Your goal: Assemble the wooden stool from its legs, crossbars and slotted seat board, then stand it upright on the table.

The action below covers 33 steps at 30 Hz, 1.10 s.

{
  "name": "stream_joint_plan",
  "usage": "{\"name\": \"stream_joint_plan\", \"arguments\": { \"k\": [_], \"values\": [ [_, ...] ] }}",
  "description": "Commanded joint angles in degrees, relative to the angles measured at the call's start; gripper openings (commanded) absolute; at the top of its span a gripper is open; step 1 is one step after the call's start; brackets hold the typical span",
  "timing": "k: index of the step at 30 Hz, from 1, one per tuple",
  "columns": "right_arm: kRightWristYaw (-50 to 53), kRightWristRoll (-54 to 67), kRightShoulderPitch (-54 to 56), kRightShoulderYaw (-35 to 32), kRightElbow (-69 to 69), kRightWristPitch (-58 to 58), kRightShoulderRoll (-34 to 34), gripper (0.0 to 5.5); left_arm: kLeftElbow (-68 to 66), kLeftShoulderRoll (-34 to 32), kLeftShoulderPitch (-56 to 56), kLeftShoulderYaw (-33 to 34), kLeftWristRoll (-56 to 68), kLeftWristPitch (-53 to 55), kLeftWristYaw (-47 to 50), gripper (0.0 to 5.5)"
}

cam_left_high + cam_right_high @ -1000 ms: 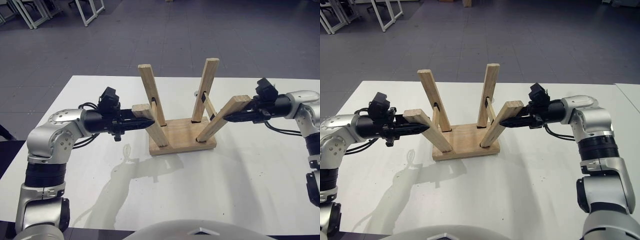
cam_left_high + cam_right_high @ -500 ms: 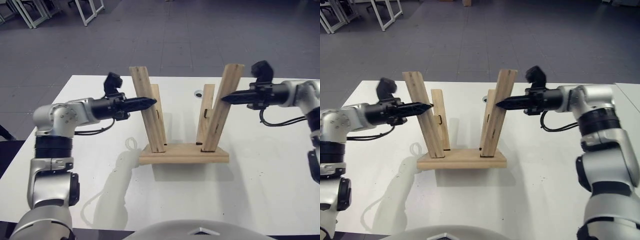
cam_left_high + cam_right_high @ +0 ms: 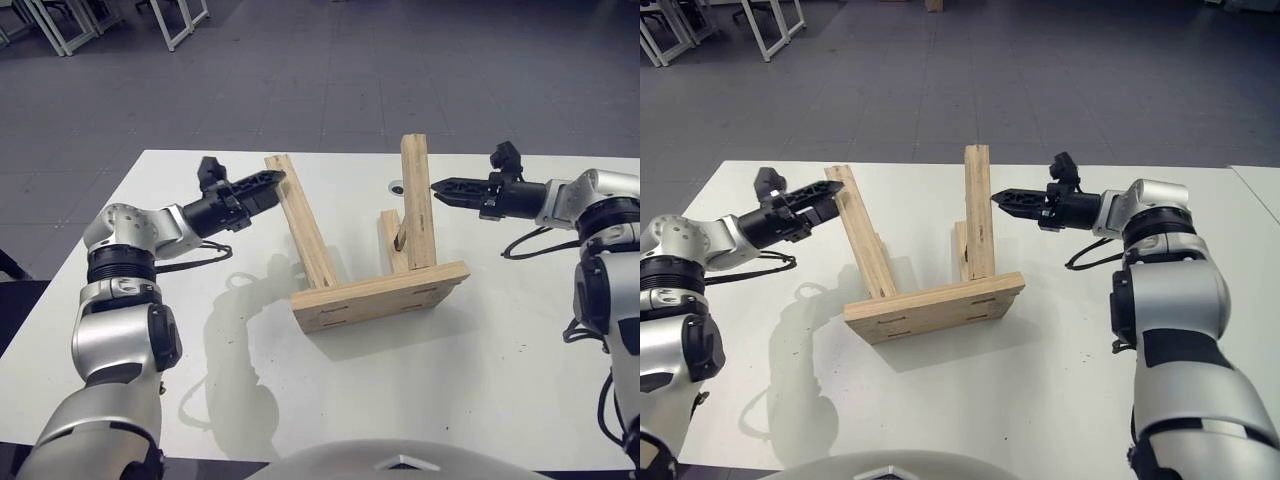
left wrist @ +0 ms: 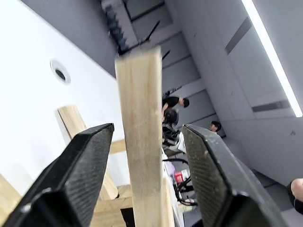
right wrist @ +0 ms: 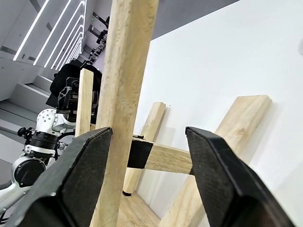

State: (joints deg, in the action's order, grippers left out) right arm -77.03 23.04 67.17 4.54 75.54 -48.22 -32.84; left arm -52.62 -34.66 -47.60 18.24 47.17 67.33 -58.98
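Stool: assembled and tipped over on the white table (image 3: 500,390), not upright.
Seat board: the seat board (image 3: 380,297) stands tilted on its long edge, which looks to rest on the table. Its slotted face is turned toward the robot and its right end sits higher than its left.
Left leg: the left leg (image 3: 300,225) rises from the seat board's left part and slants up and away from the board, leaning leftward.
Right leg: the right leg (image 3: 417,200) rises from the seat board's right part, nearly straight up from it.
Back leg: a shorter-looking back leg (image 3: 393,238) shows behind the seat board, just beside the right leg.
Crossbar: a crossbar (image 5: 168,158) runs between legs above the seat board, with a dark patch where it meets a leg.
Left hand: the left hand (image 3: 276,178) is up and to the left of the seat board, at the far tip of the left leg. It is released. Its fingers (image 4: 80,175) are spread wider than the leg, with gaps on both sides. Whether it touches the wood I cannot tell.
Right hand: the right hand (image 3: 436,186) is above the seat board's right end, just beside the upper part of the right leg. It is released too, its fingers (image 5: 222,179) apart, grasping nothing.
Beyond the seat board: grey floor (image 3: 400,60) with white frames (image 3: 60,25) at the far left.
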Motion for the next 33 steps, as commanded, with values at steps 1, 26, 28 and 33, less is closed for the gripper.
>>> {"name": "stream_joint_plan", "arguments": {
  "k": [1,26,28,33],
  "values": [
    [-1.84,-3.57,-0.34,-1.1,-0.68,0.06,-1.82,2.86,-0.23,-3.47,-0.2,5.18,0.49,-1.04,1.86,2.67],
    [-11.47,-8.34,-37.98,9.16,-51.1,36.58,-11.76,4.21,69.1,-2.86,55.04,-15.69,-22.49,-45.75,-1.58,3.39],
    [-10.75,-8.74,-37.92,9.5,-51.86,37.1,-10.2,4.21,68.64,-2.77,53.95,-17.02,-23.15,-45.99,-1.25,3.39],
    [-11.87,-8.95,-37.86,9.95,-52.67,38.02,-8.69,3.4,66.28,-3.45,52.81,-18.21,-23.92,-47.35,-1.87,2.85]
  ]
}}
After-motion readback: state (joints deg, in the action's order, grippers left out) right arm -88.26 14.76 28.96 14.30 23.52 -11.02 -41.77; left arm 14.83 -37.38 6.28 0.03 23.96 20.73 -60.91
